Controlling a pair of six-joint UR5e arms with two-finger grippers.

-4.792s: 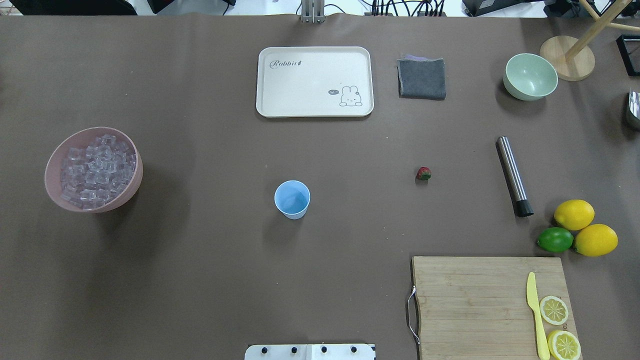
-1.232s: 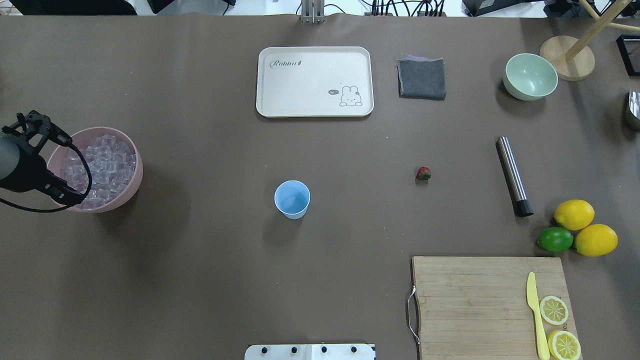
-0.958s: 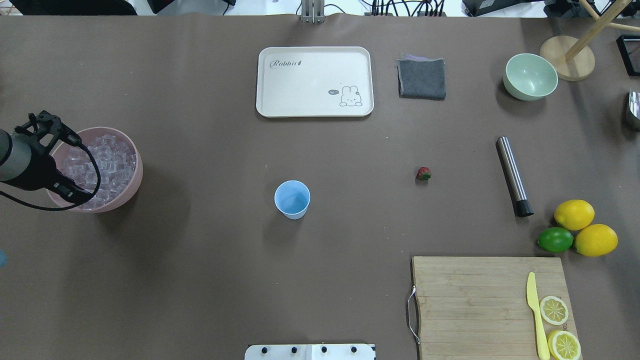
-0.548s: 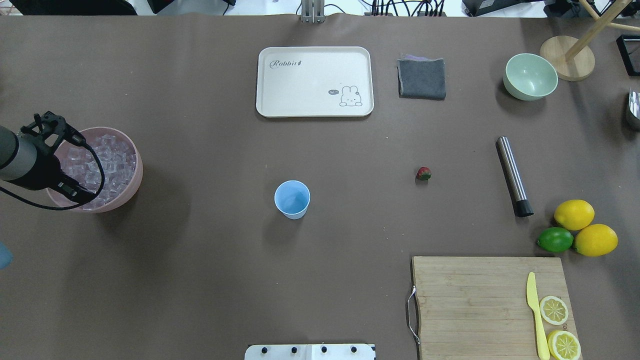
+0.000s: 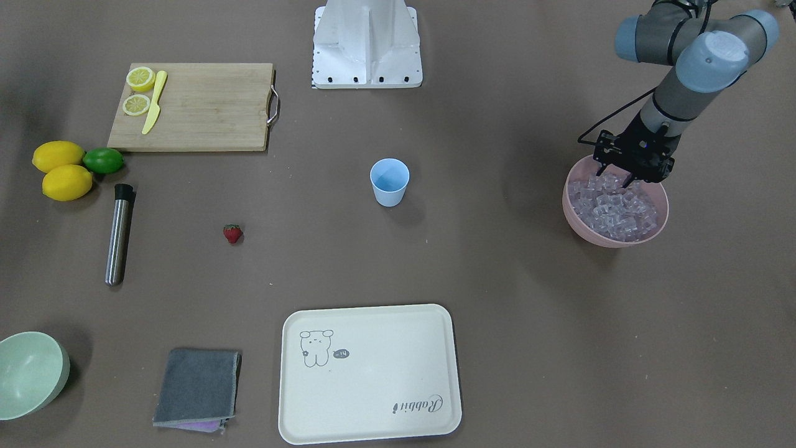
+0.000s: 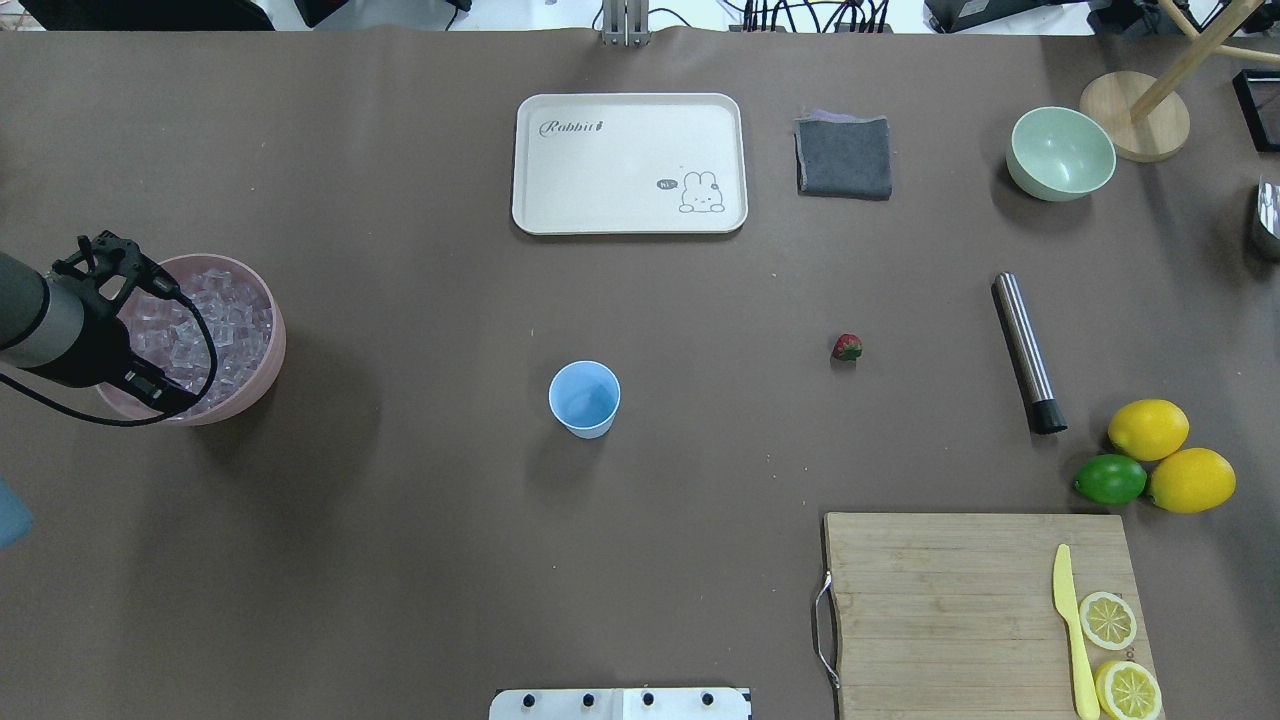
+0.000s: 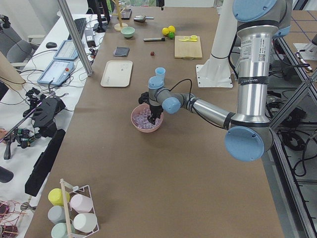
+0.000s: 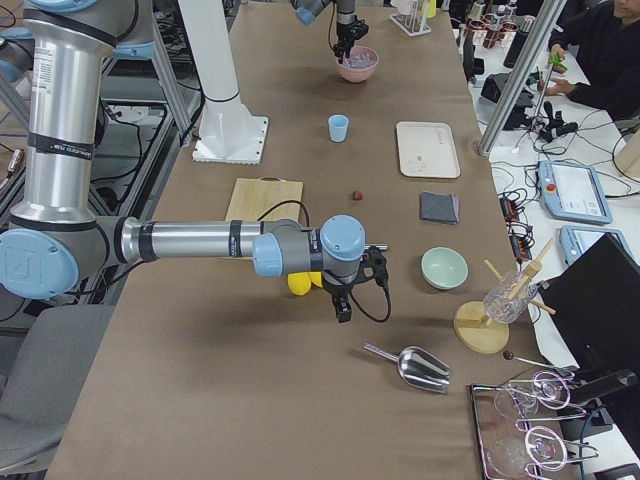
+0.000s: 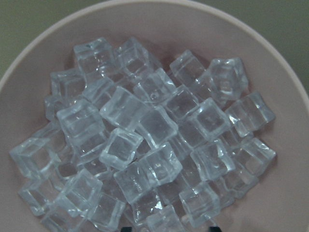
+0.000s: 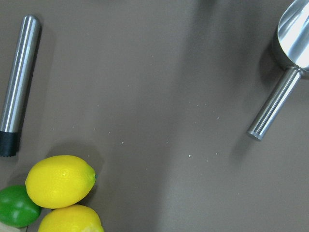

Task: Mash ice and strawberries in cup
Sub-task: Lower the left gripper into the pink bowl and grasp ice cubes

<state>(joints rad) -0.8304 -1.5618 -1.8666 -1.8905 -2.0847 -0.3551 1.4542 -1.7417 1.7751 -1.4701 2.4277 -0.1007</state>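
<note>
The ice (image 9: pixel 145 140) fills a pink bowl (image 5: pixel 615 239) at the table's left end. My left gripper (image 5: pixel 614 178) hangs open just above the near side of the ice pile, pointing down, with nothing between its fingers. The light blue cup (image 5: pixel 390 180) stands upright and looks empty in the middle of the table. Right of it in the overhead view, one small red strawberry (image 6: pixel 847 347) lies on the table. My right gripper (image 8: pixel 342 303) hovers above the table near the lemons; I cannot tell if it is open or shut.
A steel muddler (image 5: pixel 118 233) lies beside two lemons (image 5: pixel 59 168) and a lime (image 5: pixel 103 160). A cutting board (image 5: pixel 199 106) holds a yellow knife and lemon slices. A cream tray (image 5: pixel 370 373), grey cloth (image 5: pixel 196 386), green bowl (image 5: pixel 31 373) and metal scoop (image 10: pixel 292 34) are also out.
My left arm came in from the table's left edge and has edged rightward over the pink bowl of ice. Nothing else has moved.
</note>
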